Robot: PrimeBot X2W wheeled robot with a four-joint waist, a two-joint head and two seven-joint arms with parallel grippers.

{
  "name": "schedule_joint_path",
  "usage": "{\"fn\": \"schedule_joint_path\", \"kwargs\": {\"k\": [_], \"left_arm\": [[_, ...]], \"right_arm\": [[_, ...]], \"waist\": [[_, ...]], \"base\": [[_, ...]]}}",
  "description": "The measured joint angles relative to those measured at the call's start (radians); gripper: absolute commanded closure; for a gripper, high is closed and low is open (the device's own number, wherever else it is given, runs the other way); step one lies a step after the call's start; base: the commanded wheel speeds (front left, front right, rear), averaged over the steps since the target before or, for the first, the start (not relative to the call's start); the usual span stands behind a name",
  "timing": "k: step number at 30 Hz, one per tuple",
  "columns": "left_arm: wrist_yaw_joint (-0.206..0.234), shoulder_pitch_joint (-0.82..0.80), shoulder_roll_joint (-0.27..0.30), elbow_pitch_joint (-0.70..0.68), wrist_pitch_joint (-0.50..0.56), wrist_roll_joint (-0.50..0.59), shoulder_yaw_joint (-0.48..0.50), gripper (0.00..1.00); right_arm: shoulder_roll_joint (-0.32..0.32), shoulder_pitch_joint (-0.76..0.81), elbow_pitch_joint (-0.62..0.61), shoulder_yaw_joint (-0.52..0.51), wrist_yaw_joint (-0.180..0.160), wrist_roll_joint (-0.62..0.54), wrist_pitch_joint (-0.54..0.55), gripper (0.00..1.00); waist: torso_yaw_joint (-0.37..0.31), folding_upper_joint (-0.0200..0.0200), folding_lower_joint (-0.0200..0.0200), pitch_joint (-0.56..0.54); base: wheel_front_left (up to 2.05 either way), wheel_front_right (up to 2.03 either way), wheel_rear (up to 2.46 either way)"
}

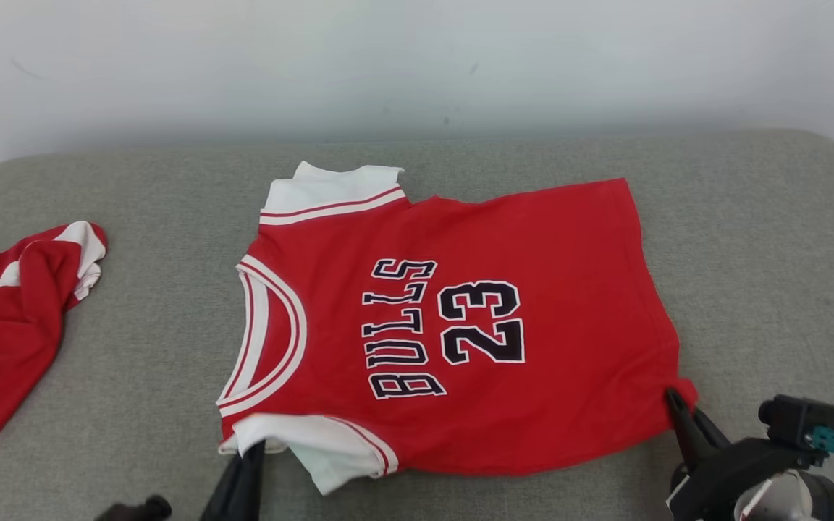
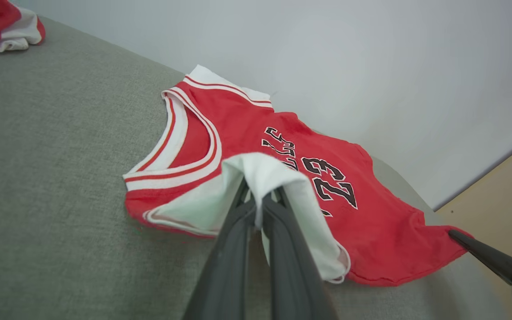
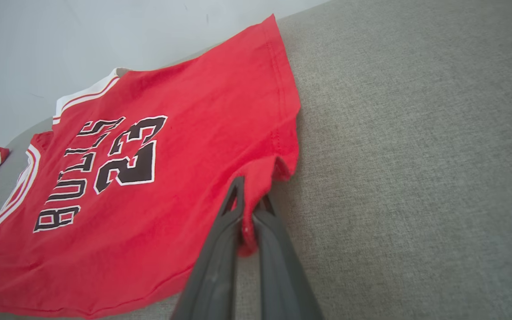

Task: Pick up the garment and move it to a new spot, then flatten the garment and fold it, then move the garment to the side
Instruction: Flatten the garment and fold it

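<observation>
Surface [image 1: 750,239] of grey woven fabric carries the red "BULLS 23" jersey with white sleeves [image 1: 554,304], which you see spread flat at its centre. A crumpled red-and-white garment [image 1: 4,325] lies well apart at the left edge. Left fingers [image 2: 229,258] are clenched on the near white sleeve [image 2: 278,178]; right fingers [image 3: 216,266] are clenched on the near hem corner.

Jersey [image 1: 562,239] red with white trim, black lettering; cushion [image 1: 772,275] grey; wall [image 1: 417,58] white.
</observation>
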Motion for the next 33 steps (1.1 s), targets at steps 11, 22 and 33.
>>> {"fn": "schedule_joint_path", "kwargs": {"k": [11, 22, 33], "left_arm": [[-0.046, -0.274, 0.021, 0.208, 0.021, -0.009, 0.036, 1.0], [-0.095, -0.484, 0.008, 0.505, 0.021, -0.009, 0.013, 1.0], [-0.122, -0.62, -0.005, 0.708, 0.003, 0.003, -0.013, 0.0]], "right_arm": [[0.006, -0.215, 0.164, 0.05, 0.0, 0.019, 0.037, 1.0], [0.024, -0.446, 0.409, 0.106, 0.0, 0.023, 0.049, 1.0], [0.047, -0.622, 0.623, 0.151, 0.0, 0.044, -0.07, 0.0]], "waist": [[-0.033, 0.0, 0.0001, 0.033], [-0.048, 0.0001, 0.0, 0.068], [-0.061, 0.0, 0.0, 0.101]], "base": [[0.0, 0.0, 0.0], [0.0, 0.0, 0.0], [0.0, 0.0, 0.0]]}}
